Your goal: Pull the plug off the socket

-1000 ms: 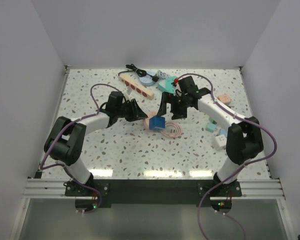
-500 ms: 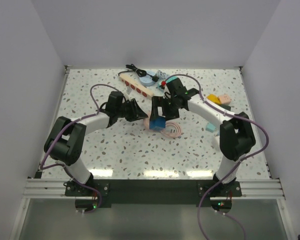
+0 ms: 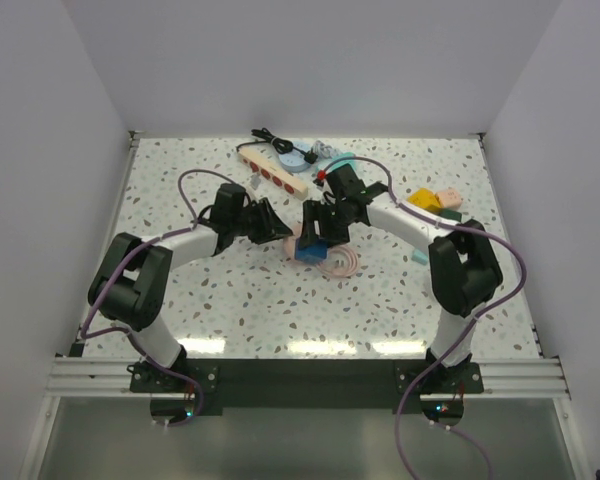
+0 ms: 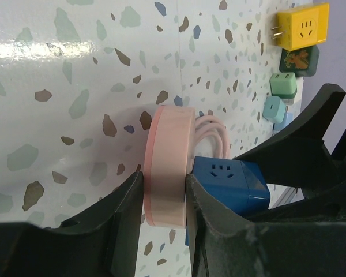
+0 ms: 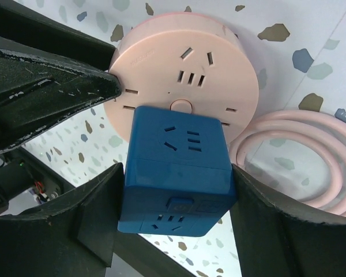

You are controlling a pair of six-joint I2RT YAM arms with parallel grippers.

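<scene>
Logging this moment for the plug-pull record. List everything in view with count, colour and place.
socket: 1, pink, round, mid-table, held edgewise
cable: 1, pink, coiled beside the socket
plug: 1, blue cube, against the socket's face
power strip: 1, cream with red outlets, far side
yellow adapter: 1, right side
dark green adapter: 1, beside the yellow one
mint adapter: 1, next along
table: 1, white, speckled
left gripper: 1, black, clamping the socket
right gripper: 1, black, clamping the plug
</scene>
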